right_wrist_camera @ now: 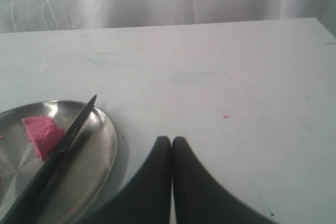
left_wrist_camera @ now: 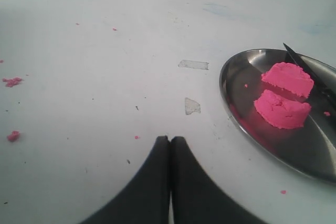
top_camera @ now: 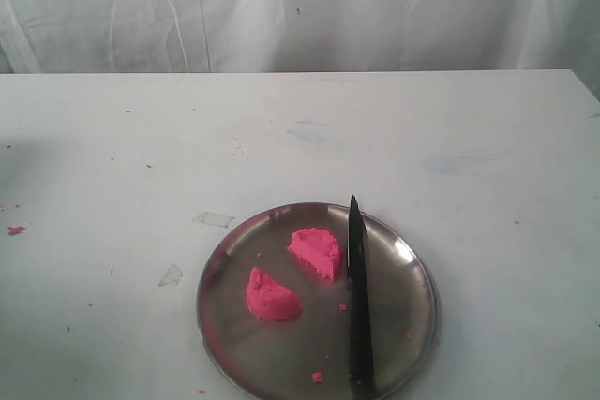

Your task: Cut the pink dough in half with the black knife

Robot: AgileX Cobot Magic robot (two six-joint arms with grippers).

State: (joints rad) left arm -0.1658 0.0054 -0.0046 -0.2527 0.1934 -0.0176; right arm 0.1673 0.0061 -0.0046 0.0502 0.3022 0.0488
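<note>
Two half-round pieces of pink dough (top_camera: 316,252) (top_camera: 272,296) lie apart on the steel plate (top_camera: 403,325), flat cut faces showing. They also appear in the left wrist view (left_wrist_camera: 287,78) (left_wrist_camera: 282,109); the right wrist view shows one piece (right_wrist_camera: 42,135). The black knife (top_camera: 358,306) (right_wrist_camera: 58,150) lies on the plate beside the dough, tip (left_wrist_camera: 294,56) pointing to the far rim. My left gripper (left_wrist_camera: 169,139) is shut and empty, off the plate's left. My right gripper (right_wrist_camera: 171,139) is shut and empty, off the plate's right. Neither gripper shows in the exterior view.
Pink crumbs (left_wrist_camera: 11,81) (left_wrist_camera: 13,136) lie on the white table left of the plate, and small ones on the plate (top_camera: 317,377). Two tape scraps (top_camera: 214,219) (top_camera: 171,275) stick to the table. A white curtain (top_camera: 300,7) hangs behind.
</note>
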